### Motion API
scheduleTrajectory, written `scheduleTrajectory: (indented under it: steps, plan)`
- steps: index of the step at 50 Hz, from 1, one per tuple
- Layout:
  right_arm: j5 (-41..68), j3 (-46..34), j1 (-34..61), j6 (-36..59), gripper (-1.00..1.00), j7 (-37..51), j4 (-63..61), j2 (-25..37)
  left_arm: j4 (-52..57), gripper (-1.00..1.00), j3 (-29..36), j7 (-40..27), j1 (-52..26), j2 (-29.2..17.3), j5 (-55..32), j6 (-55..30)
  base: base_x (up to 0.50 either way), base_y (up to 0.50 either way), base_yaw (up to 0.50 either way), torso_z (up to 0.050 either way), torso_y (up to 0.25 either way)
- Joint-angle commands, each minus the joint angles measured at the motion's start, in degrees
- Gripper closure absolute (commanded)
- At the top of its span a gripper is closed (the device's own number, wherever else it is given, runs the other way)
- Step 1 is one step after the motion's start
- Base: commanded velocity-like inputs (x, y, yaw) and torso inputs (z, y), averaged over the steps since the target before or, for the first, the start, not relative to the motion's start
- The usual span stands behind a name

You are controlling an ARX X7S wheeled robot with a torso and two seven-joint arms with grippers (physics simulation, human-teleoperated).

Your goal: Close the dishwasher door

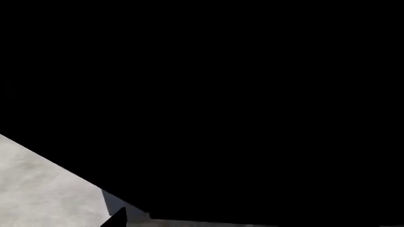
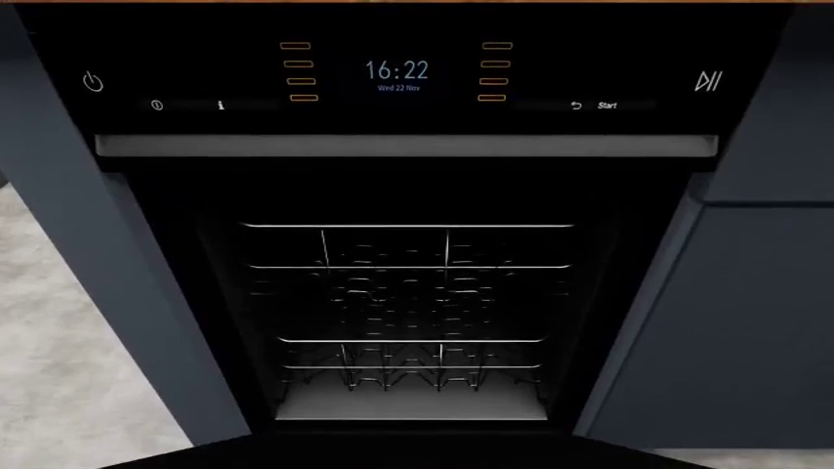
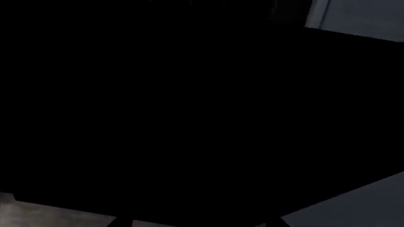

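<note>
The dishwasher stands open in the head view, with its wire racks [image 2: 410, 303] bare under the lit control strip [image 2: 396, 73]. Only a dark strip of the dishwasher door [image 2: 417, 455] shows, swung down at that view's lower edge. Neither arm appears there. In both wrist views the door's black face [image 1: 221, 94] [image 3: 189, 104] fills nearly the whole picture, very close. One dark fingertip [image 1: 117, 218] of my left gripper [image 1: 189, 223] shows far off centre. My right gripper [image 3: 196, 223] has two fingers [image 3: 122, 222] spread wide, with grey floor between them. Neither holds anything.
Navy cabinet fronts [image 2: 729, 322] flank the dishwasher on both sides. Pale grey floor [image 2: 59, 371] lies to the left, also seen beyond the door's edge [image 1: 38, 189]. A navy cabinet panel [image 3: 366, 14] shows past the door's corner.
</note>
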Motion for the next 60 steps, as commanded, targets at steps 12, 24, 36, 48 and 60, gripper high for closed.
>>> scheduleTrajectory:
  steps: [12,24,36,48,60]
  plan:
    - [-0.3,-1.5,6.0,5.1,-1.0,-1.0,2.2,-1.9,-0.3,-1.0,-0.3,4.5,-6.9,-0.3,-8.0,-7.3,0.0,0.0,0.0,0.0,0.0]
    - [0.5,-1.6,6.2,5.8,-1.0,-1.1,1.6,-1.6,0.4,-1.0,-0.3,4.3,-7.0,-0.4,-7.7,-7.6,0.0,0.0,0.0,0.0,0.0]
    - [0.6,-1.7,6.3,5.8,-1.0,-1.0,1.5,-1.5,0.4,-1.0,-0.4,4.3,-6.9,-0.4,-7.7,-7.6,0.0,0.0,0.0,0.0,0.0]
    - [1.2,-2.1,7.6,6.2,-1.0,-1.6,3.0,-2.1,-0.5,-1.0,-0.7,4.7,-7.5,0.1,-8.0,-6.5,0.0,0.0,0.0,0.0,0.0]
    - [2.0,-2.0,9.8,6.5,-1.0,-1.8,4.5,-3.2,0.2,-1.0,-1.2,5.6,-10.2,0.4,-8.2,-7.8,0.0,0.0,0.0,0.0,0.0]
